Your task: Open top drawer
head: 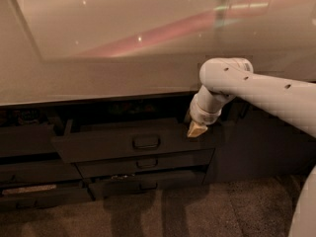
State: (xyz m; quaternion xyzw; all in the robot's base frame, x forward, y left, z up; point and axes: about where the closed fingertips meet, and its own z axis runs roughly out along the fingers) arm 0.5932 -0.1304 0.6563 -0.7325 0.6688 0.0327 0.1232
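Observation:
The top drawer (98, 147) is the wide dark front just under the counter, with a small loop handle (146, 142) at its centre. It stands pulled out from the cabinet, ahead of the fronts below, and a dark gap shows behind its upper edge. My gripper (196, 129), with a tan tip on the white arm (256, 90), hangs at the drawer front's upper right edge, to the right of the handle. Whether it touches the edge cannot be made out.
Two slimmer drawer fronts (140, 163) sit below the top drawer. More dark drawers (29, 172) stack at the left. A pale glossy countertop (123, 58) overhangs everything. A dark cabinet panel (256, 147) stands on the right, with carpet (173, 211) in front.

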